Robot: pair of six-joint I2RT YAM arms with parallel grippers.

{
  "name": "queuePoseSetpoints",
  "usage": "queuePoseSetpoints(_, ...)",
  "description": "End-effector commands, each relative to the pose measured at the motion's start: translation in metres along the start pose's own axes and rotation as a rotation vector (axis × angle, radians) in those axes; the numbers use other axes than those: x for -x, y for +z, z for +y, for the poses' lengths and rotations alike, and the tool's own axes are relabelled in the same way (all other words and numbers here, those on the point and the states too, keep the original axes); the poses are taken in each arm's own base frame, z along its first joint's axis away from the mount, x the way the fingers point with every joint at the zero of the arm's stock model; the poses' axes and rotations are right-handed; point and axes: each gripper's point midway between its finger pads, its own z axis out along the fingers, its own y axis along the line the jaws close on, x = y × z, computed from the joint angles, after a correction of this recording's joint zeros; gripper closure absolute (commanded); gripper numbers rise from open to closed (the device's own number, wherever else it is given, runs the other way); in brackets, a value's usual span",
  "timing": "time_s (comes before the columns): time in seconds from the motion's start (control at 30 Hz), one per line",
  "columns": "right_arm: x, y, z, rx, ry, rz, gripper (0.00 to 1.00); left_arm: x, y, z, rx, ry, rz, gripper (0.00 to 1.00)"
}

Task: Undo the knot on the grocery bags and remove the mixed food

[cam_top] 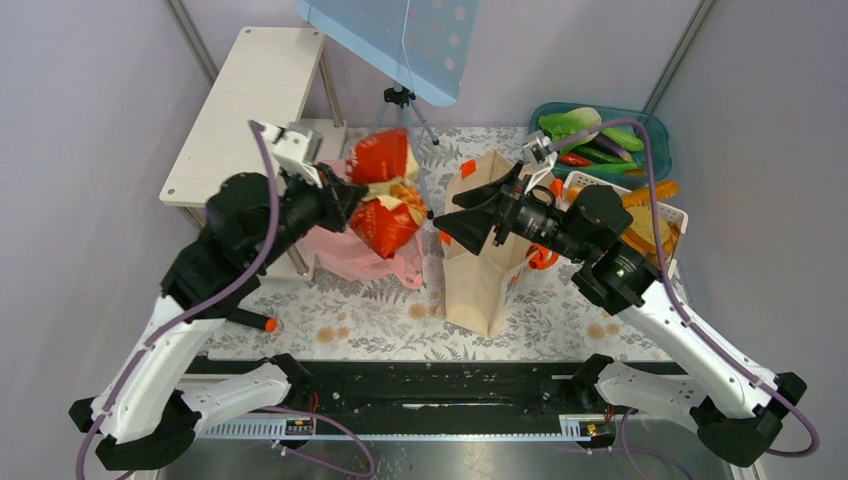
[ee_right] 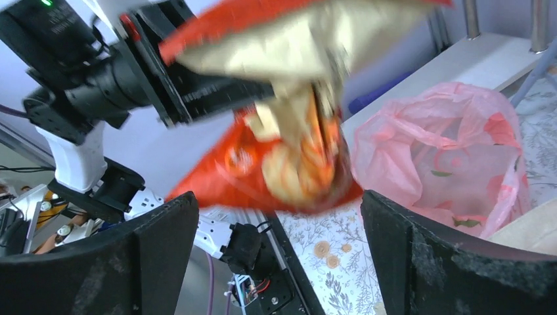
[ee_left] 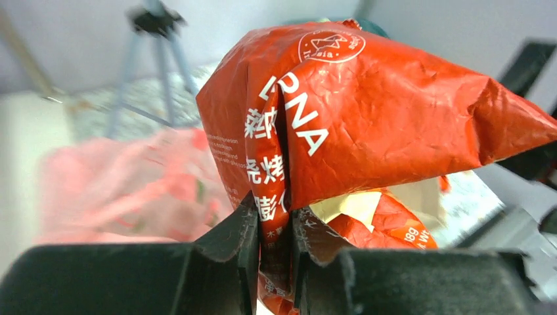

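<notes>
Crinkly red foil snack packet [ee_left: 368, 111] is out, pinched by our left gripper [ee_left: 274, 262]
We see our right gripper [ee_right: 276, 256] spread wide, holding nothing; the thin translucent pink plastic grocery bag [cam_top: 350, 250] lies open on the table beneath, seemingly with a few pieces left to lift out
</notes>
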Motion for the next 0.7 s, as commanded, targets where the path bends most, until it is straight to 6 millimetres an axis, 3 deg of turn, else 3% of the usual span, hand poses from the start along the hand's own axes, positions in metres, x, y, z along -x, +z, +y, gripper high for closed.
queuePoseSetpoints(0.0,0.003,-0.011,-0.007,-0.053,-0.050,-0.039,0.01,0.090,-0.048,0.050,0.312,0.156,-0.217,1.00)
queuePoseSetpoints(0.03,0.002,-0.013,-0.008,-0.064,-0.053,-0.041,0.00,0.106,-0.058,0.059,0.372,0.188,-0.238,1.00)
queuePoseSetpoints(0.1,0.000,-0.017,-0.012,-0.078,-0.054,-0.045,0.01,0.119,-0.063,0.083,0.501,0.266,-0.207,1.00)
queuePoseSetpoints(0.27,-0.009,-0.021,-0.014,-0.078,-0.040,-0.033,0.00,0.160,-0.056,0.150,0.800,0.327,-0.176,1.00)
queuePoseSetpoints(0.5,-0.025,-0.034,-0.023,-0.116,-0.027,-0.014,0.01,0.201,-0.017,0.235,1.043,0.412,-0.187,1.00)
queuePoseSetpoints(0.67,-0.031,-0.036,-0.030,-0.140,-0.019,-0.003,0.01,0.227,0.016,0.275,1.122,0.500,-0.270,1.00)
